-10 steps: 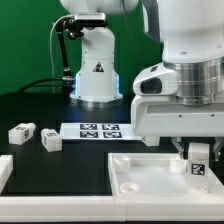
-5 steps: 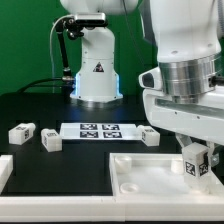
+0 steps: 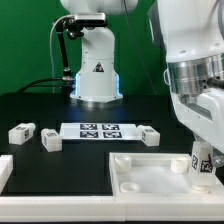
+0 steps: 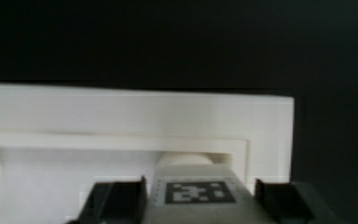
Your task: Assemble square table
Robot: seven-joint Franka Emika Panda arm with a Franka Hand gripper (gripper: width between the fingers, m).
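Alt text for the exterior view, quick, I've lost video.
The gripper holds a tagged white leg upright over the square tabletop's corner on the exterior view's right. Three more legs lie loose around the marker board.

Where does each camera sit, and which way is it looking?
Exterior view: off the arm, facing the robot base across the black work surface, over marker board and slab; arm and claw show at its right.
Wrist view: on the wrist, looking along the claw's dark fingers onto the slab.
Shared: the slab and the tagged leg the claw holds.
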